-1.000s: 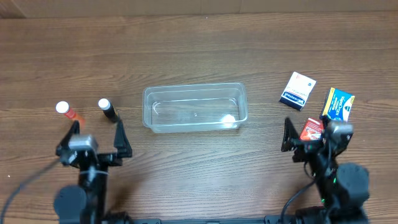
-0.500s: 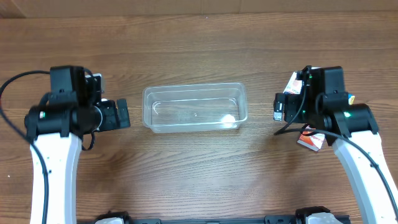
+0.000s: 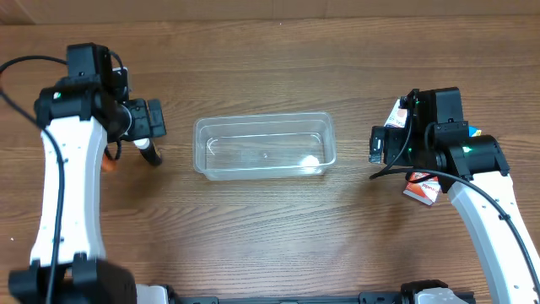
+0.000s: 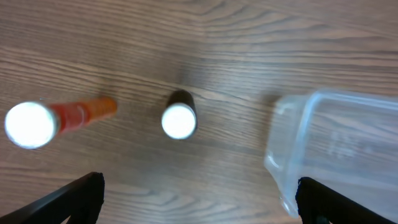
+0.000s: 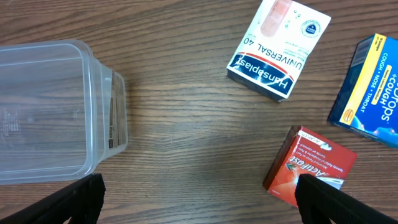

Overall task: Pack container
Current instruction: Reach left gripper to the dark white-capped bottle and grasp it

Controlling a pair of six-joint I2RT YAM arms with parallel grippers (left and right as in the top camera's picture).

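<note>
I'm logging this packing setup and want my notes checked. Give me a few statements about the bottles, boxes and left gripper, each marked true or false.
1. The left gripper is shut on the dark bottle. False: its jaws are wide open, and the bottle stands untouched on the table.
2. The dark bottle and the orange bottle both have white caps. True.
3. The red box lies inside the container. False: it lies on the table, outside the container.
4. The Hansaplast box, the blue box and the red box all lie to the container's right. True.
</note>
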